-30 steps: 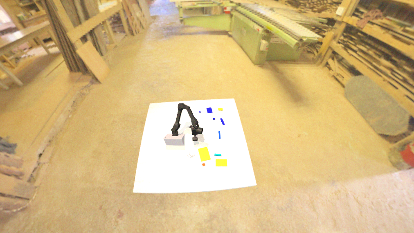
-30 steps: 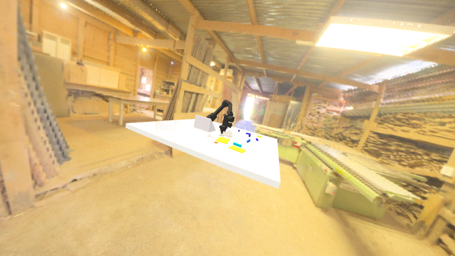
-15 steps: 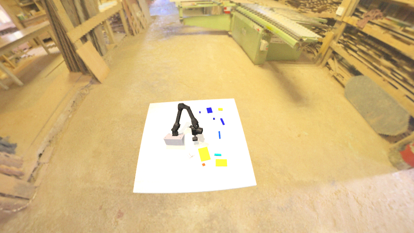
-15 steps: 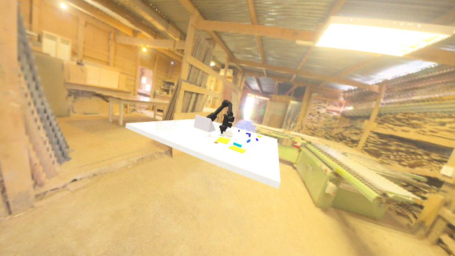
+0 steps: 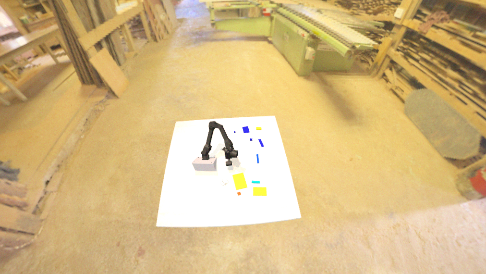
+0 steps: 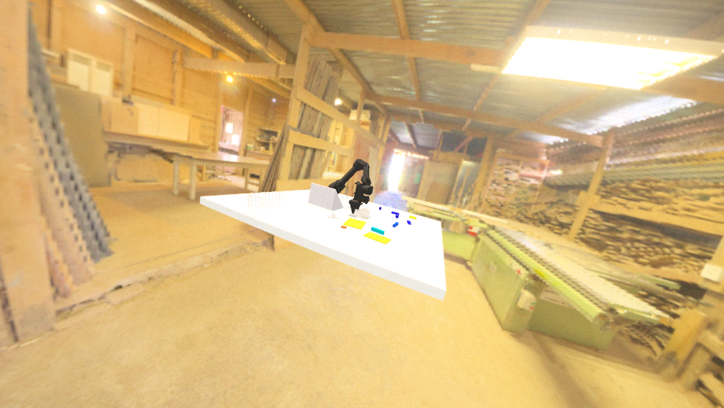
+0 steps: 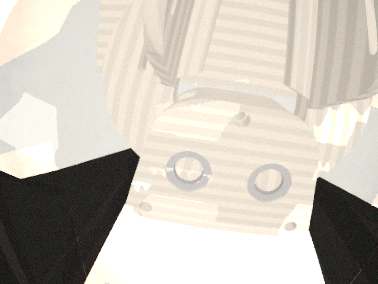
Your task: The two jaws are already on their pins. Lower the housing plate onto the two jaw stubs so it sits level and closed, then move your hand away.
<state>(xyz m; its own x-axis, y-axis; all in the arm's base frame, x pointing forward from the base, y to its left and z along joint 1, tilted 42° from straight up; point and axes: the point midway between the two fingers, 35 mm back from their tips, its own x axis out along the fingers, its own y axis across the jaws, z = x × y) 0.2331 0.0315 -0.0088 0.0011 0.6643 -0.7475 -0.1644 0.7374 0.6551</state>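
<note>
My gripper (image 5: 228, 164) (image 6: 353, 209) (image 7: 222, 170) is shut on the pale housing plate (image 7: 227, 145), with one black finger at each side edge. The plate shows two grey-rimmed round holes and smaller screw holes. Beyond its far edge, in the wrist view, lies the pale striped tool body (image 7: 247, 42), with long raised parts at left and right. The plate overlaps the near end of this body in that view; whether they touch is not clear. The jaw stubs and pins are hidden or cannot be told apart. In the top and exterior views the pale parts are washed out beside the gripper.
A yellow plate (image 5: 239, 180) (image 6: 354, 223) lies in front of the gripper, another yellow plate (image 5: 260, 191) (image 6: 377, 238) farther right. A cyan bar (image 5: 255, 181) (image 6: 378, 230), an orange piece (image 5: 238, 193) and a blue bar (image 5: 257, 158) lie around. The arm stands on a grey block (image 5: 204, 165).
</note>
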